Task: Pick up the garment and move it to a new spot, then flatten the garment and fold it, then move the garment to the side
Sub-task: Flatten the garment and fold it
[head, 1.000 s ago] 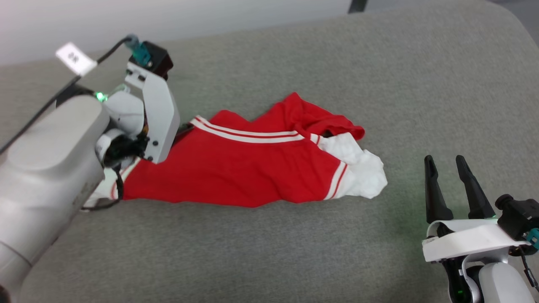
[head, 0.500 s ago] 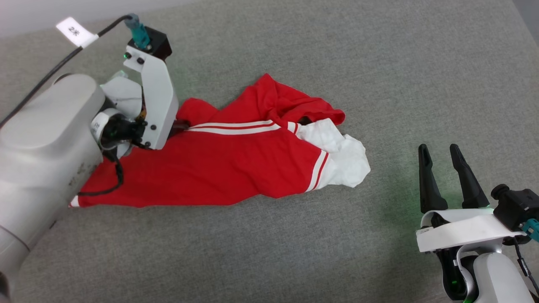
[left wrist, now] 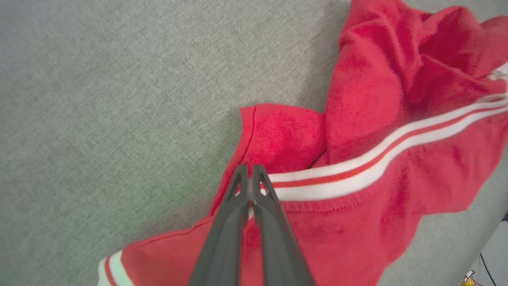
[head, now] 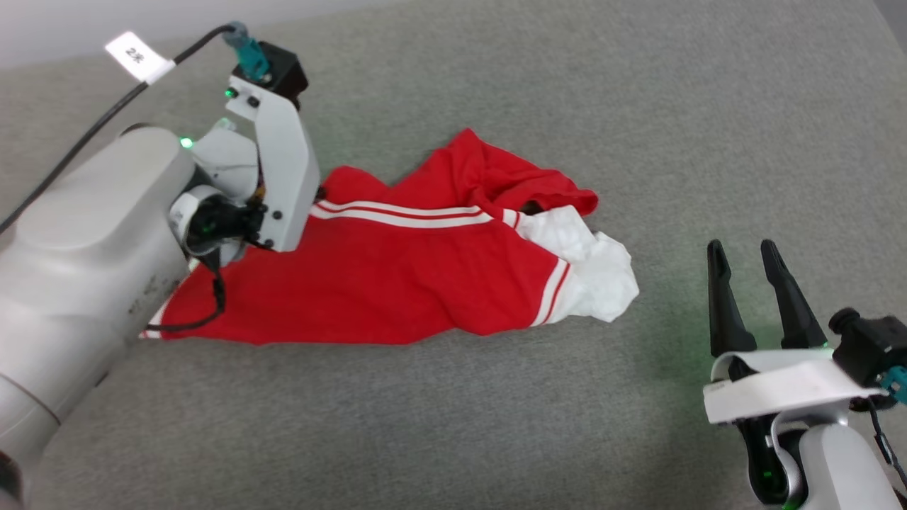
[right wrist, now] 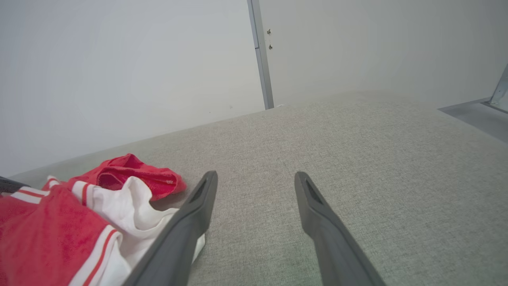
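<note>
Between the closed fingers of the left pincer [left wrist: 250, 169]: the striped edge of a red sports jersey of thin, soft fabric with white panels and red-white striped trim [head: 397, 283]. The finger tips meet and a sliver of white trim is caught between them. The grip falls at the end of the striped band, just beside a folded red corner.

Jersey, position: it lies crumpled on a grey woven-fabric bench [head: 638, 106], stretching from the left pincer towards the right pincer [head: 740, 248]. The flat red body is nearest the left pincer. A rumpled white panel and a heaped red fold lie at the far end.

Right pincer: its two long dark fingers are spread wide and hold nothing. It hangs low over bare bench. The jersey's white panel lies to its left, near but apart.

Ahead of the right pincer, past the bench edge: a pale wall [right wrist: 119, 59] with a grey upright metal post [right wrist: 262, 59].

Above the left pincer's wrist: a black cable bearing a white paper tag [head: 138, 55].
</note>
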Robot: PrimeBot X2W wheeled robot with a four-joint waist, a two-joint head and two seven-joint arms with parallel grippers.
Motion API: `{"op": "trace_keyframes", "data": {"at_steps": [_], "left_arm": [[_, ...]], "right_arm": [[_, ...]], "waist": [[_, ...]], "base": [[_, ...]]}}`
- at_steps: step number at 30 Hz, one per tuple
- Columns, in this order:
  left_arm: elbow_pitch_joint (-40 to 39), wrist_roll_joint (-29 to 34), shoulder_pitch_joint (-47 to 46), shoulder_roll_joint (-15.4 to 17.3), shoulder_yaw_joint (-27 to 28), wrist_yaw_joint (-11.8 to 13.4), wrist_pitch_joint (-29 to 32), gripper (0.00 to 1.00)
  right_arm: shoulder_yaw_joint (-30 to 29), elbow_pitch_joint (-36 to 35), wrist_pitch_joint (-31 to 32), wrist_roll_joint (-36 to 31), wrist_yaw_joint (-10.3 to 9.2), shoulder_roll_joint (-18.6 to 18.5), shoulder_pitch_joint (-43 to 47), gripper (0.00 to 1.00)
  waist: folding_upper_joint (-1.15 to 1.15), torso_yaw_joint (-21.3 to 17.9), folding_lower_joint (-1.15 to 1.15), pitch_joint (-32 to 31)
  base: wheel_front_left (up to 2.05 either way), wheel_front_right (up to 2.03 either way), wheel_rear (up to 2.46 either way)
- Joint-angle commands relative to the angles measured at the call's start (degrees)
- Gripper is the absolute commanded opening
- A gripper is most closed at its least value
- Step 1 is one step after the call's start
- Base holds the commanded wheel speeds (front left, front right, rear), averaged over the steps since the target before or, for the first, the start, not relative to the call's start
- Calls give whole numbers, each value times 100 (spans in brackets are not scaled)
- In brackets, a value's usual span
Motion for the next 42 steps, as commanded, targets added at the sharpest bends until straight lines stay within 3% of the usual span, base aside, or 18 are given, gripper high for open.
{"op": "trace_keyframes", "data": {"at_steps": [1,7,16,20,26,32,33,34,42], "left_arm": [[-118,-66,-32,4,-17,-20,-89,0],[-1048,-450,265,277,11,-20,-466,0],[-3252,-881,1430,1426,-8,9,-1143,0],[-3859,-816,1887,1718,-40,191,-1473,0],[-4663,-765,2813,2113,-91,670,-2159,0],[-4863,-831,3494,2220,-104,879,-2795,2],[-4865,-820,3580,2208,-89,885,-2935,86],[-4858,-857,3675,2194,-79,892,-3061,100],[-4808,-926,4177,2136,173,1058,-4134,100]], "right_arm": [[-35,13,-29,-57,-8,-42,113,100],[-73,3,-29,-123,-8,-160,228,100],[-282,-49,-29,-162,-8,-358,395,100],[-337,-75,-29,-173,-8,-398,444,100],[-324,-107,-29,-174,-8,-443,493,100],[-325,-74,-29,-171,-8,-563,577,100],[-323,-76,-29,-171,-8,-586,582,100],[-320,-67,-29,-173,-8,-615,596,100],[118,217,56,-88,-8,-1034,626,100]], "waist": [[0,180,0,-173],[0,532,0,-493],[0,965,0,-752],[0,1066,0,-779],[0,1153,0,-778],[0,1245,0,-811],[0,1260,0,-821],[0,1276,0,-838],[0,1429,0,-1025]], "base": [[0,0,0],[0,0,0],[0,0,0],[0,0,0],[0,0,0],[0,0,0],[0,0,0],[0,0,0],[0,0,0]]}}
